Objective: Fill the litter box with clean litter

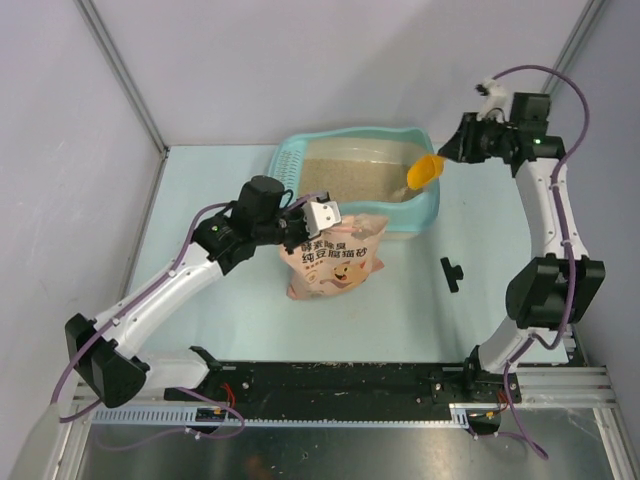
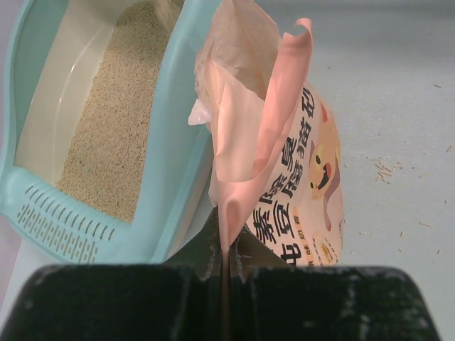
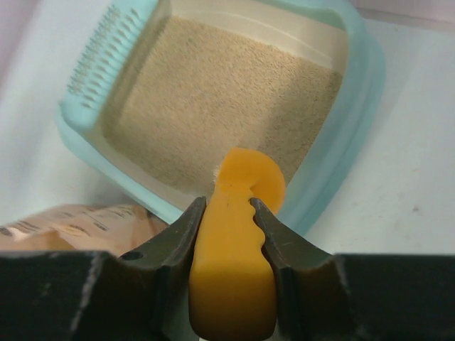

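Top external | litter box [image 1: 427, 212] far centre of worktop [image 1: 400, 310], clean litter [image 1: 350, 178] inside | left end effector [image 2: 226, 259] pinches soft pink bag [image 1: 335, 262] lip | right end effector [image 3: 227, 220] grips stiff orange scoop [image 1: 425, 172] handle | litter loose, likely spills: handle by scoop

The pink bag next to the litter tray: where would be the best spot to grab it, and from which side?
Pinch the thin upright flap at the open mouth of the pink bag; its bulging body looks too wide for two fingers. Come from the side away from the litter box, whose wall stands close against the bag. The left gripper pinches it so.
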